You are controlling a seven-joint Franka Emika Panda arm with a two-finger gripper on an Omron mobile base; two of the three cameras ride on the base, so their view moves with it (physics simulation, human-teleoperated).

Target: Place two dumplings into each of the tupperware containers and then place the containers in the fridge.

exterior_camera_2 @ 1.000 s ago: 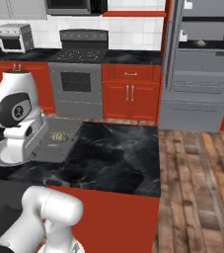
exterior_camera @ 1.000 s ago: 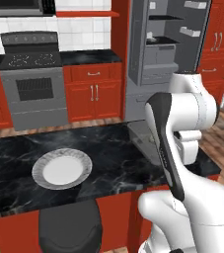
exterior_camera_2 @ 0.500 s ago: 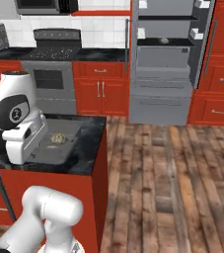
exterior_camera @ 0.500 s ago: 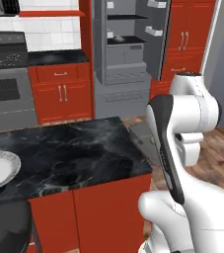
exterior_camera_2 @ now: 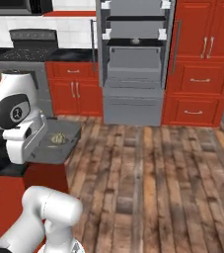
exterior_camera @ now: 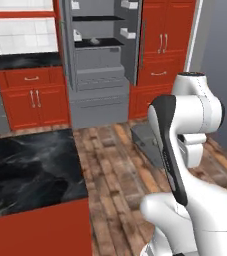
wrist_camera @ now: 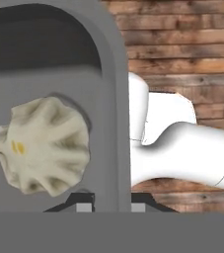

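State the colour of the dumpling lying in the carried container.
Pale beige-tan dumpling with a small yellow speck, in the grey container; clearest in the hand view.

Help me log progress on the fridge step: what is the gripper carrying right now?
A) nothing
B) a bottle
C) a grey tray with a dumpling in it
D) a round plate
C: the gripper is shut on the rim of the tupperware container, with a dumpling lying inside.

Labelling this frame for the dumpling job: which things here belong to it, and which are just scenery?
Belongs:
shallow grey rectangular tray, gripped at its rim by the end effector
pale crimped dumpling inside it
tall grey open fridge

Scenery:
black marble counter
red cabinets
grey oven
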